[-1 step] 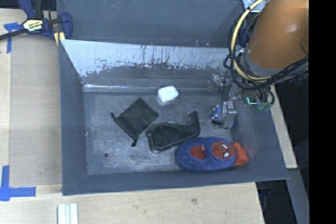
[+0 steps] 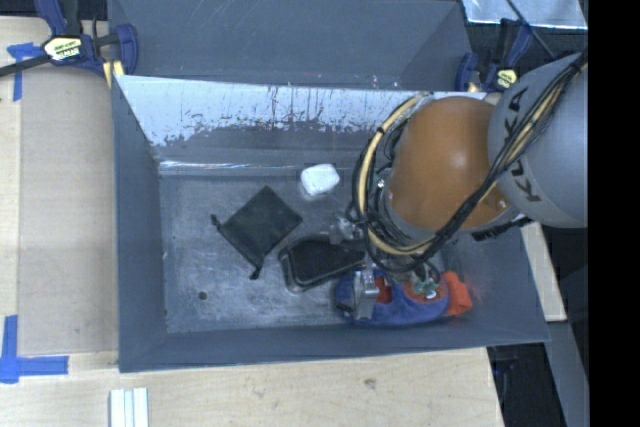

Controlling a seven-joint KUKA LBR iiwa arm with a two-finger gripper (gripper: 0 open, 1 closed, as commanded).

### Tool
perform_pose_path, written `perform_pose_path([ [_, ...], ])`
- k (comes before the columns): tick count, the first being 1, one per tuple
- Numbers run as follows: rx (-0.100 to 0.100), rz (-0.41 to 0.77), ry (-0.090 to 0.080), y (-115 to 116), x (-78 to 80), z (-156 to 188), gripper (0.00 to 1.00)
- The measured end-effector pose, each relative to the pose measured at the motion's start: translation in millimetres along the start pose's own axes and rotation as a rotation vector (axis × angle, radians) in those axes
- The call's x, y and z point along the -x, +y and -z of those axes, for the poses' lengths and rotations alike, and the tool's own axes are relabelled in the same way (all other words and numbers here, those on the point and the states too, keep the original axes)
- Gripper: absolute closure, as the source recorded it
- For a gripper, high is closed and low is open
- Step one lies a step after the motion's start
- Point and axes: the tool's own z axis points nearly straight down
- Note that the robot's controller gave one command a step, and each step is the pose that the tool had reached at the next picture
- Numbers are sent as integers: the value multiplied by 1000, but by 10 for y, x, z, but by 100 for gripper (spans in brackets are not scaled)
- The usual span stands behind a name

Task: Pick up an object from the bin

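Note:
My gripper (image 2: 374,287) is low in the bin's front right part, under the arm's orange cover. It is right over a blue cloth-like thing with an orange end (image 2: 420,307) that lies against the front right wall. Just left of the gripper lies a glossy black oblong thing (image 2: 318,262), touching or nearly touching it. A flat black square piece with a thin strap (image 2: 258,223) lies further left, in the middle of the floor. A small white lump (image 2: 320,179) sits near the back, above the black things.
The arm and its cables come in from the right and hide the bin's right side. The bin's left floor is bare metal with a tiny dark speck (image 2: 202,294).

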Motion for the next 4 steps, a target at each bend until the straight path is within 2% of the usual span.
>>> perform_pose_path([
  [1,-1,22,-35,-59,347,-715,0],
  [2,-1,23,-41,-52,364,-657,100],
  [3,-3,29,-13,2,203,542,100],
  [4,-4,70,-13,-64,48,1525,100],
])
